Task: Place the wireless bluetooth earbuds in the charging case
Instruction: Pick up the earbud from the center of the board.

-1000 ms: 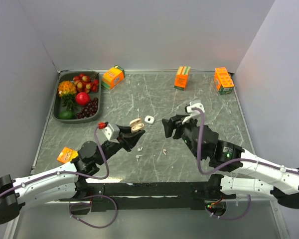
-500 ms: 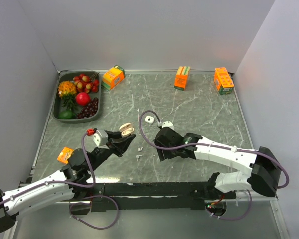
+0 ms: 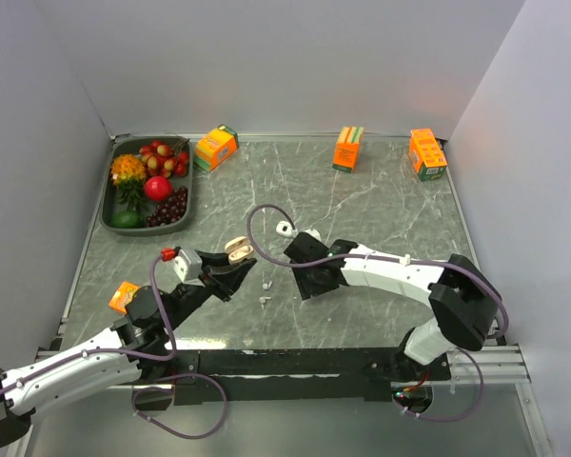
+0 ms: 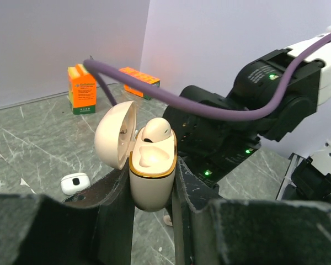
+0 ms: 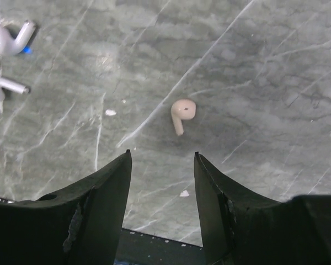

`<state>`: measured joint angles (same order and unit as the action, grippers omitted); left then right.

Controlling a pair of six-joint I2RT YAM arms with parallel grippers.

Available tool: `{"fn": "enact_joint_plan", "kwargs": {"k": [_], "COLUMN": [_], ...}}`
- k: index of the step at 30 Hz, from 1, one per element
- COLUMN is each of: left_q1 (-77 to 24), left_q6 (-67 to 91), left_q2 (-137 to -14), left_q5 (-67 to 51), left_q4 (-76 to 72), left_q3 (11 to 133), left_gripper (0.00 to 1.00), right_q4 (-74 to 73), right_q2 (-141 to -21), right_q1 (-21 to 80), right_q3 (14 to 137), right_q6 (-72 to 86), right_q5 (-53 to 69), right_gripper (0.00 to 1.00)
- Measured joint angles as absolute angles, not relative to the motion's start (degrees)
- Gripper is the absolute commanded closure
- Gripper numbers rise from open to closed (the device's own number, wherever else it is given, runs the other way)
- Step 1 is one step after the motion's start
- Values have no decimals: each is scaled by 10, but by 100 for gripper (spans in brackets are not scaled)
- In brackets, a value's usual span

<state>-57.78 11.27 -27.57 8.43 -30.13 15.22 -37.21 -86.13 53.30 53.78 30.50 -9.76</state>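
— What's in your left claw (image 4: pixel 151 190)?
— It's clamped on the open charging case (image 4: pixel 151 174), with the lid swung toward ten o'clock and a seated earbud (image 4: pixel 155 131) inside.
— And the right claw (image 5: pixel 161 165)?
— Its fingers are apart and empty above the bench (image 5: pixel 265 66). A loose earbud (image 5: pixel 182 113) lies at twelve o'clock, white earbuds (image 5: pixel 8 38) at ten.

Lab test bench: marble-look table (image 3: pixel 390 205) boxed in by plain walls (image 3: pixel 266 57).

text: none legible | orange cartons (image 3: pixel 348 149): print too small to read
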Motion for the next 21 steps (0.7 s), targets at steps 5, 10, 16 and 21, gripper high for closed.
{"fn": "enact_joint_plan", "kwargs": {"k": [5, 10, 16, 21], "left_q1": [-578, -578, -578, -578], "left_q6": [113, 113, 114, 115], "left_q2": [-275, -275, -275, -276], "left_q5": [84, 84, 84, 84], "left_q4": [-301, -301, -301, -301], "left_q3": [152, 152, 152, 152], "left_gripper": [99, 99, 99, 99], "right_q4": [-369, -363, -350, -338], "right_q2": [-888, -901, -919, -927], "right_q1": [515, 497, 487, 487], "right_q3": [552, 553, 553, 553], "right_q6": [291, 277, 268, 263], "right_q5": [-99, -99, -93, -80], "right_gripper": [48, 52, 53, 54]}}
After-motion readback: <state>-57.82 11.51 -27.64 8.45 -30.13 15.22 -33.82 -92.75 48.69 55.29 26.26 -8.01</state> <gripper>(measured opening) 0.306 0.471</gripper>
